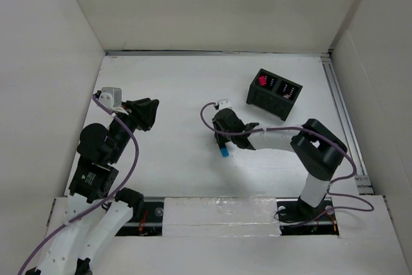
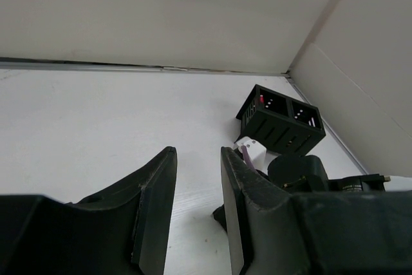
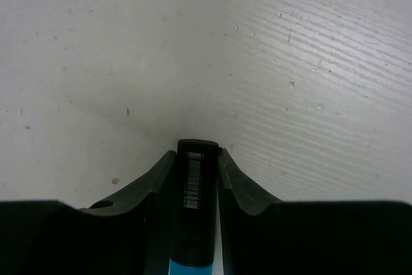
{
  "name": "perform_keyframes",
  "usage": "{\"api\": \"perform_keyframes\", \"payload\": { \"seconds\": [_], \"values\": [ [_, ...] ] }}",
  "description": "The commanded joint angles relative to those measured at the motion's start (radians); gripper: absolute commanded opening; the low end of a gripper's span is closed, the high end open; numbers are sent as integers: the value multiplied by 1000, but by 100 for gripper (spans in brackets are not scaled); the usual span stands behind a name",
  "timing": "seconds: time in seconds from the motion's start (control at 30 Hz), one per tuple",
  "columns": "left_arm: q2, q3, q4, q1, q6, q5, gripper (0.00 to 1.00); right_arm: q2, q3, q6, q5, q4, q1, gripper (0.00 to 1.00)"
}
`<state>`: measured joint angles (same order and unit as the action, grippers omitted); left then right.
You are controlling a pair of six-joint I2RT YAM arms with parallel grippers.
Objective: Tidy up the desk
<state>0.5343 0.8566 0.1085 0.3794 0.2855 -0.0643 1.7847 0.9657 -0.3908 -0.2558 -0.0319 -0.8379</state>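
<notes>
The desk (image 1: 187, 88) fills the middle of the top view. A black organizer (image 1: 273, 93) sits on it at one o'clock. The left gripper (image 2: 198, 156), at nine o'clock, is slightly spread and empty. The right gripper (image 3: 196, 159), near centre, pinches a black, blue-ended marker (image 3: 195, 223).

Desk (image 1: 180, 94): matte white, plain, fills the centre of the top view. Close up in the right wrist view, the surface shows faint grain and small dark specks. One item stands directly on it: a black slotted organizer (image 1: 273, 94), upper right, set at an angle, near the right-edge rail (image 1: 341, 114) but apart from it.
</notes>
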Motion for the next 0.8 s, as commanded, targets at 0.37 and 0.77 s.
{"api": "perform_keyframes", "payload": {
  "seconds": [0.37, 0.77],
  "values": [
    [-7, -5, -43, -7, 0, -8, 30, -274, 186, 89, 12, -84, 407, 17],
    [-2, -5, -41, -7, -3, -5, 31, -90, 338, 168, -125, -241, 629, 17]
  ]
}}
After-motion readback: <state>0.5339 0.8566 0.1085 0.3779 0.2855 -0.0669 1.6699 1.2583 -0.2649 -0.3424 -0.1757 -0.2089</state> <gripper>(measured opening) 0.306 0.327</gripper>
